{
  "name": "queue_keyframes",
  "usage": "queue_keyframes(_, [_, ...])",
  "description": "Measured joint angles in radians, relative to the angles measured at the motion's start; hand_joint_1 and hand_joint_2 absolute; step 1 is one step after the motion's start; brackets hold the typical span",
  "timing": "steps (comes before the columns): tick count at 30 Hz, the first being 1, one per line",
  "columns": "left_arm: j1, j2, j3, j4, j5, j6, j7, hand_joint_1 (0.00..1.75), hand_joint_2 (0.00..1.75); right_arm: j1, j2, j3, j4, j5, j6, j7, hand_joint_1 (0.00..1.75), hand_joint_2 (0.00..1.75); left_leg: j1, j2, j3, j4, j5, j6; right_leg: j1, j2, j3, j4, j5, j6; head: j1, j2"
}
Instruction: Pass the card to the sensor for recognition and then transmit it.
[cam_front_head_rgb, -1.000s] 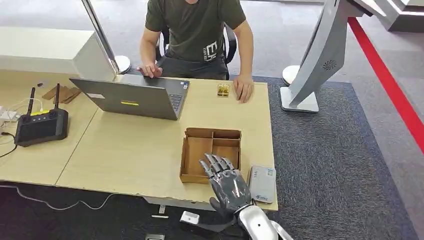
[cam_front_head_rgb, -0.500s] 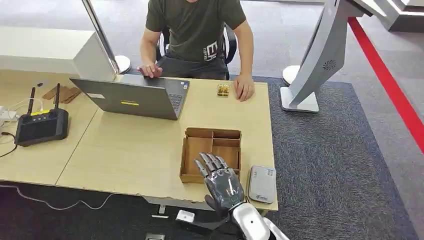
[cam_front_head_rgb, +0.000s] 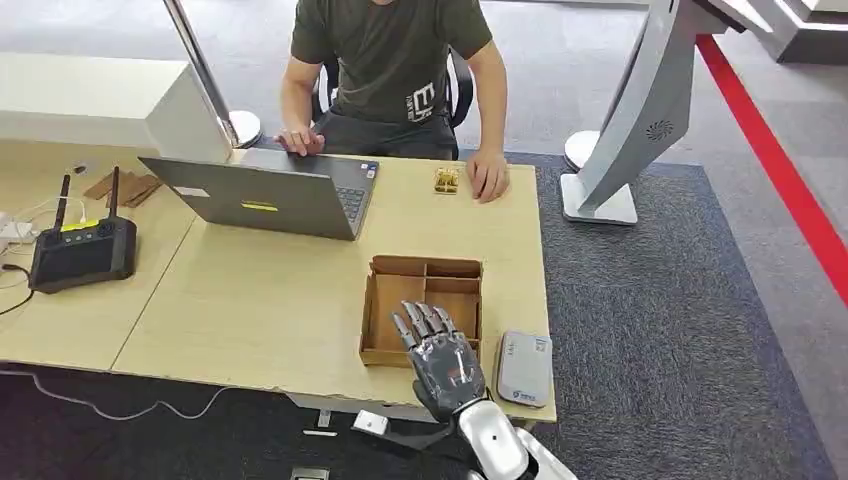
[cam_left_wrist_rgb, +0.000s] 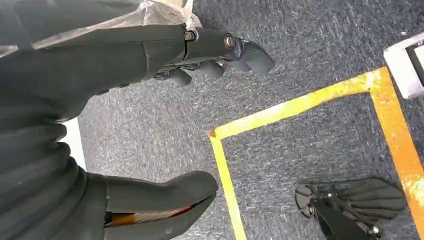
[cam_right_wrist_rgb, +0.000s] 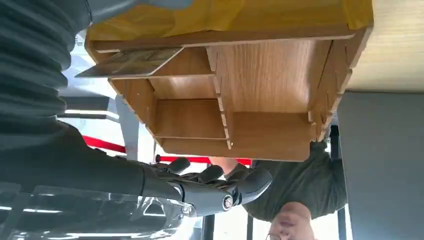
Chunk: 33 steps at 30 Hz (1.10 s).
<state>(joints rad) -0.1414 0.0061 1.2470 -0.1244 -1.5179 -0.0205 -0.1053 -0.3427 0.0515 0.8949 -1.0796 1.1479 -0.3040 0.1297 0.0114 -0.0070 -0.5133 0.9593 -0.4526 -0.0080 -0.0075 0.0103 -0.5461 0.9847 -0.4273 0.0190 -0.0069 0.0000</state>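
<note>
My right hand (cam_front_head_rgb: 440, 358) hovers with fingers spread over the near edge of a wooden divided box (cam_front_head_rgb: 425, 268), holding nothing. In the right wrist view a flat greyish card (cam_right_wrist_rgb: 129, 62) leans in a near compartment of the box (cam_right_wrist_rgb: 265, 75), just beyond the hand (cam_right_wrist_rgb: 200, 187). A grey card sensor (cam_front_head_rgb: 525, 367) lies flat on the table right of the hand, at the table's near right corner. My left hand (cam_left_wrist_rgb: 125, 65) hangs over the carpet floor, thumb and fingers apart, with nothing in it.
A person sits at the far side of the wooden table (cam_front_head_rgb: 260, 300) with a hand beside a small gold object (cam_front_head_rgb: 446, 180). An open laptop (cam_front_head_rgb: 265, 195) stands at the middle back, a black controller (cam_front_head_rgb: 82, 250) at the left. A white stand (cam_front_head_rgb: 630, 120) rises at the right.
My right hand has shifted a little to the left over the box's near edge, fingers still spread. Nothing else has moved.
</note>
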Motion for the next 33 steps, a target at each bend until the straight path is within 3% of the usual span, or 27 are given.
queue_keyframes(11, [0.000, 0.002, 0.001, 0.000, -0.011, 0.059, 0.007, 0.00, 1.75, 0.000, 0.018, 0.001, 0.017, -0.001, 0.005, -0.024, 0.00, 1.75, 0.000, 0.000, 0.000, 0.000, 0.000, 0.000, 0.000, 0.000, 0.000, 0.000, 0.000, 0.000, 0.000, 0.000])
queue_keyframes(13, [-0.001, 0.004, 0.005, -0.001, -0.006, 0.118, -0.067, 0.00, 1.75, 0.001, 0.038, 0.006, 0.028, 0.002, -0.015, -0.036, 0.00, 1.75, 0.001, 0.000, 0.000, 0.000, 0.000, 0.000, 0.001, 0.000, 0.000, 0.000, 0.000, 0.000, 0.000, 0.000])
queue_keyframes(16, [-0.002, 0.004, 0.005, -0.001, -0.022, 0.140, -0.065, 0.00, 1.75, 0.001, 0.053, 0.014, 0.029, 0.005, -0.028, -0.018, 0.00, 1.75, 0.001, 0.000, 0.000, 0.000, 0.000, 0.000, 0.000, 0.000, 0.000, 0.000, 0.000, 0.000, 0.000, 0.000])
queue_keyframes(25, [-0.002, 0.003, 0.009, -0.001, -0.006, 0.088, 0.032, 0.00, 1.75, -0.013, 0.071, 0.021, 0.049, 0.011, -0.055, 0.041, 0.00, 1.75, 0.000, 0.000, 0.000, 0.000, 0.000, 0.000, 0.000, 0.000, 0.000, 0.000, 0.000, 0.000, 0.000, 0.000])
queue_keyframes(33, [-0.001, 0.003, 0.015, -0.001, -0.024, 0.065, -0.012, 0.00, 1.75, -0.022, 0.047, -0.013, 0.051, -0.070, -0.007, 0.060, 0.00, 1.75, 0.000, 0.000, 0.001, 0.000, 0.000, 0.000, 0.000, 0.000, 0.000, 0.000, 0.000, 0.000, 0.000, 0.000])
